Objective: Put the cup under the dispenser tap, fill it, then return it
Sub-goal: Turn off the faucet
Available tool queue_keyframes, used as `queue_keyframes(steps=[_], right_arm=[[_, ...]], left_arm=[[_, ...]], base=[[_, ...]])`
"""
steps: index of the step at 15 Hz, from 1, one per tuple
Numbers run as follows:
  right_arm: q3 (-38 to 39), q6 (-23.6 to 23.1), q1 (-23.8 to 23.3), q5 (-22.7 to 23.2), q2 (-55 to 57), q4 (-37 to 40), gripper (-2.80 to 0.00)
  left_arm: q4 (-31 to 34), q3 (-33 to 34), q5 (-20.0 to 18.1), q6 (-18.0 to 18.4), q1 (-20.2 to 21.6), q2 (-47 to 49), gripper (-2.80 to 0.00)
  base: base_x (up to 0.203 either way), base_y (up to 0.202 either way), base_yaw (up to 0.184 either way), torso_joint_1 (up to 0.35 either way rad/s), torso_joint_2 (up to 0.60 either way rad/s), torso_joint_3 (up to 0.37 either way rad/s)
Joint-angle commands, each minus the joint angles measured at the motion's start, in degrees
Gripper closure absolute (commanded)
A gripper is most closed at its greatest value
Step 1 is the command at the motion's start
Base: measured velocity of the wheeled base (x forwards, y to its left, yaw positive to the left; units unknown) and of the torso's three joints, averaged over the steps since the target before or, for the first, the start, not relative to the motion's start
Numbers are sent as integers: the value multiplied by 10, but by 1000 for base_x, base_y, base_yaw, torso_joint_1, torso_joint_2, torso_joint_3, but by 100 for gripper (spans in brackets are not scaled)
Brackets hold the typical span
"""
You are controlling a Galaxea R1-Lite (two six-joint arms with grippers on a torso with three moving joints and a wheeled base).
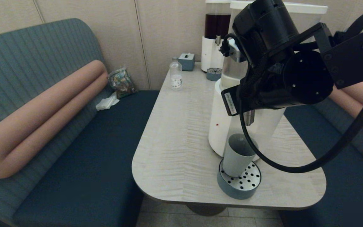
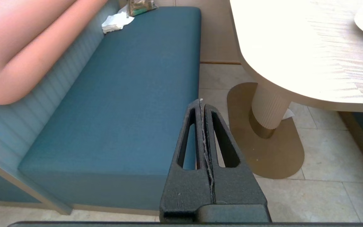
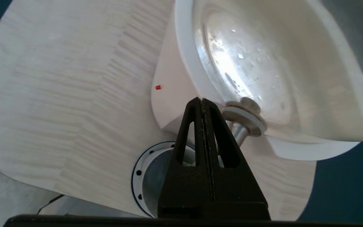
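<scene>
Below the clenched right gripper (image 3: 203,101), the grey-blue cup (image 1: 238,154) stands on a perforated drip tray (image 1: 247,186) under the dispenser tap (image 1: 248,118); its contents are hidden, while the left gripper (image 2: 201,102) hangs clenched beside the table (image 2: 295,47).

The cup (image 1: 238,154) is plain matte grey-blue, standing on a blue-grey drip tray (image 1: 239,183) whose silvery top is dotted with black holes. The table (image 1: 175,138) is pale with a streaked wood grain, and the dispenser (image 1: 222,126) has a white base bearing one small red dot. The bench seat (image 1: 83,151) is dark teal, its back ribbed grey-green with a salmon-pink bolster (image 1: 43,116).
</scene>
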Motion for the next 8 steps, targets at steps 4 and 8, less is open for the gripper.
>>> queue_keyframes(steps=[4,8], right_arm=[[0,-3,-1,-15,-4,4,0],[1,-1,-1,-20,-7,6,0]], left_arm=[[0,0,0,0,0,1,0],[1,0,0,0,0,1,0]], base=[[0,0,0,0,0,0],[0,0,0,0,0,0]])
